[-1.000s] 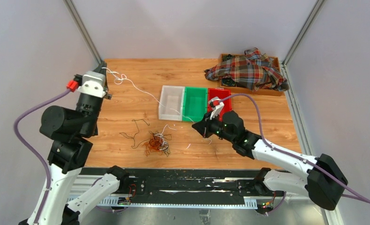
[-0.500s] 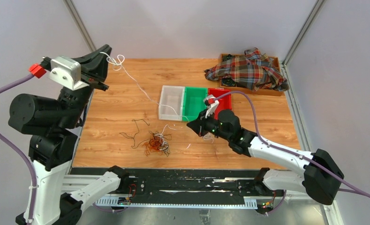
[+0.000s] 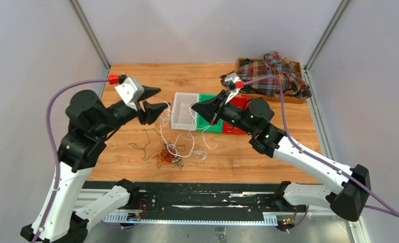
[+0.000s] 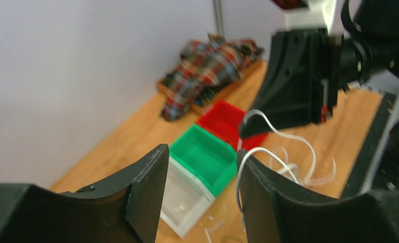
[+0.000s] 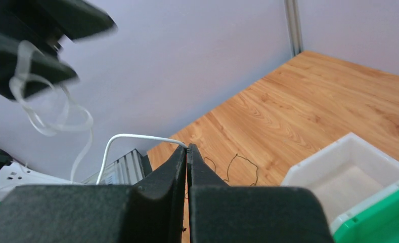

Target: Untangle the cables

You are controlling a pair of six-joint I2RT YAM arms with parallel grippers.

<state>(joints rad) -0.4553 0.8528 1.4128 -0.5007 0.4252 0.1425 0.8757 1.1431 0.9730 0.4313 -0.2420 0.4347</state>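
Looking through the right wrist camera, you saw the right fingers (image 5: 187,154) pinched together on a white cable (image 5: 136,135), a grip too small to make out from overhead. The left fingers (image 4: 146,187) stood apart, that cable looped over one. Beyond them, the clear bin (image 4: 184,205) and green bin (image 4: 205,157) lay bare inside. The cable ran between both grippers, slack hanging below to the tangle (image 3: 168,154) on the worktop (image 3: 136,76).

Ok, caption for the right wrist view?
Right tool shut on a white cable above the wooden table, with a white bin at lower right.
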